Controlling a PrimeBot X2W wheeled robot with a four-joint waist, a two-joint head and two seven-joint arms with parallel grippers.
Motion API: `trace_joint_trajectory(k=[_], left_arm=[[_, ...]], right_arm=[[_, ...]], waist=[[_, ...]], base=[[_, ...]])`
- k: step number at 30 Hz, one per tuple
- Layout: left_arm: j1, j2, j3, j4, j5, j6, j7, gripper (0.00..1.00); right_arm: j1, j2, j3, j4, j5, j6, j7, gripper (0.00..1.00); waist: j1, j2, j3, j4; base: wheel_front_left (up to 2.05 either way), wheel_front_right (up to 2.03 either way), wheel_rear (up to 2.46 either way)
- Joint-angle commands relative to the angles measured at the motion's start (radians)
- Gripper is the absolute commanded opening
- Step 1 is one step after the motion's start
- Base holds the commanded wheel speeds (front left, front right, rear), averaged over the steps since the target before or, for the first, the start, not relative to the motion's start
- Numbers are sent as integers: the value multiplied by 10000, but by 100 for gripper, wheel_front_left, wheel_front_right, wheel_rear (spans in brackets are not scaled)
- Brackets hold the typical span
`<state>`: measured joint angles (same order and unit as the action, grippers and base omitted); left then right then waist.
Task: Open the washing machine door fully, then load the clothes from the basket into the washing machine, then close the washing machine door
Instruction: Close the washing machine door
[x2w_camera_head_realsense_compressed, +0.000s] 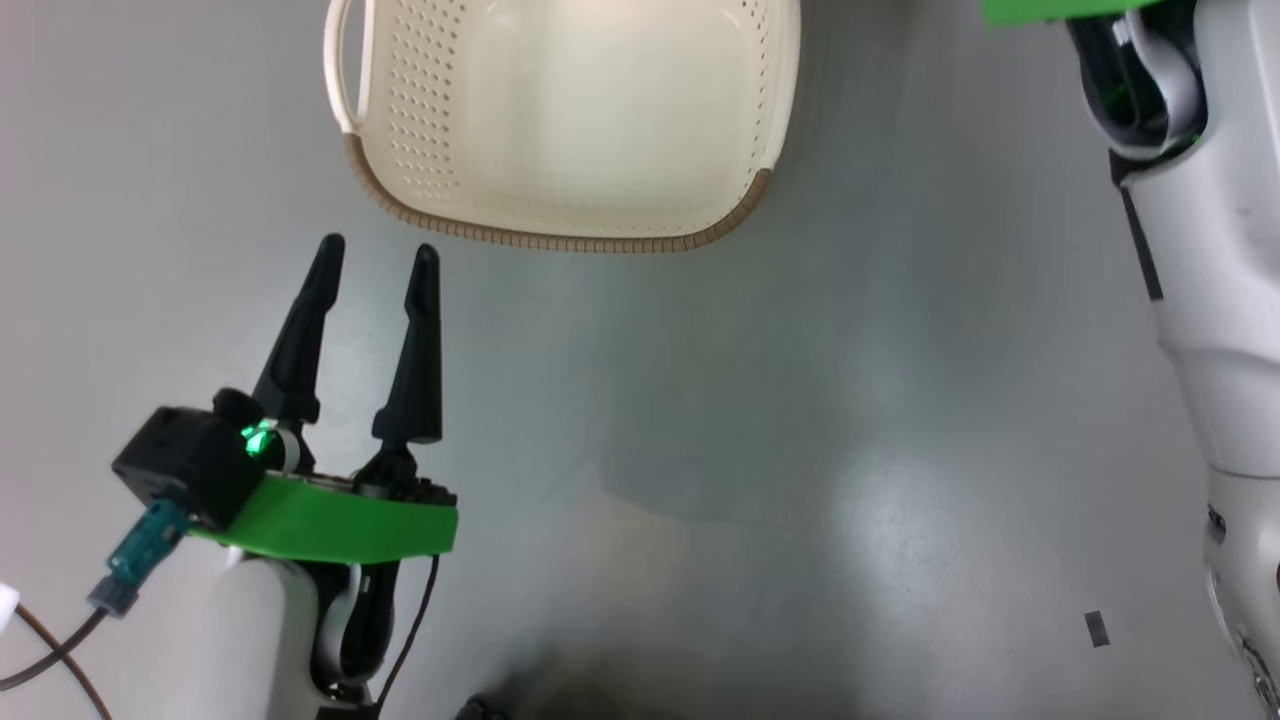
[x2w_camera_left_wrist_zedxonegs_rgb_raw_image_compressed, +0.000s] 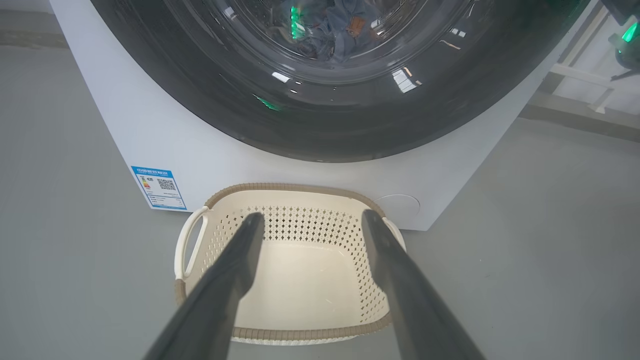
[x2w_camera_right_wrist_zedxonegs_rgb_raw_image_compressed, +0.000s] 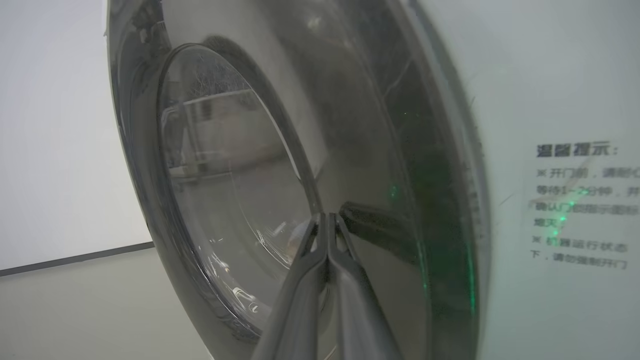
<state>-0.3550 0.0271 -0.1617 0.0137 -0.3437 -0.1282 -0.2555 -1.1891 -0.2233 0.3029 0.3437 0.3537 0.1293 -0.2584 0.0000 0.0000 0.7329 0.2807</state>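
Observation:
The cream basket (x2w_camera_head_realsense_compressed: 580, 110) stands on the grey floor with nothing inside; in the left wrist view the basket (x2w_camera_left_wrist_zedxonegs_rgb_raw_image_compressed: 300, 280) sits right before the white washing machine (x2w_camera_left_wrist_zedxonegs_rgb_raw_image_compressed: 200, 145). The washing machine door (x2w_camera_left_wrist_zedxonegs_rgb_raw_image_compressed: 320, 125) lies flat against the machine's front. Behind its glass lie the clothes (x2w_camera_left_wrist_zedxonegs_rgb_raw_image_compressed: 345, 25), blue fabric with an orange patch. My left gripper (x2w_camera_head_realsense_compressed: 378, 250) hovers open just short of the basket's near rim, holding nothing. My right gripper (x2w_camera_right_wrist_zedxonegs_rgb_raw_image_compressed: 327, 216) is shut on nothing, its tips at the door (x2w_camera_right_wrist_zedxonegs_rgb_raw_image_compressed: 390, 150), on the glossy black rim beside the glass.
A blue label sticker (x2w_camera_left_wrist_zedxonegs_rgb_raw_image_compressed: 159, 187) marks the machine's lower left front, and a printed notice (x2w_camera_right_wrist_zedxonegs_rgb_raw_image_compressed: 580, 200) sits beside the door. My right arm's white forearm (x2w_camera_head_realsense_compressed: 1210, 300) runs along the right edge of the head view. Bare grey floor (x2w_camera_head_realsense_compressed: 750, 450) surrounds the basket.

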Motion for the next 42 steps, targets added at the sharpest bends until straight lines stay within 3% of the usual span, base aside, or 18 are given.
trace_joint_trajectory(k=[1,10,15,28,42], left_arm=[[-39,231,247,-290,-127,-25,-63,100],[-195,231,182,-291,-155,-25,-63,100],[-242,231,274,-312,-127,-25,-63,100],[56,231,639,-308,35,-25,-63,100],[833,231,1195,-248,475,-25,-63,100]], right_arm=[[-169,358,-55,-150,-170,14,-34,0],[-850,662,-758,333,-700,14,-34,0],[-669,719,-563,424,-673,14,-34,0],[2052,114,206,-334,367,14,-34,0],[4738,447,29,-962,637,14,-34,0]], waist=[[0,0,193,107],[0,0,356,75],[0,0,297,-41],[0,0,-1022,-418],[0,0,-2805,-1092]], base=[[0,0,0],[0,0,0],[0,0,0],[0,0,0],[0,0,0]])
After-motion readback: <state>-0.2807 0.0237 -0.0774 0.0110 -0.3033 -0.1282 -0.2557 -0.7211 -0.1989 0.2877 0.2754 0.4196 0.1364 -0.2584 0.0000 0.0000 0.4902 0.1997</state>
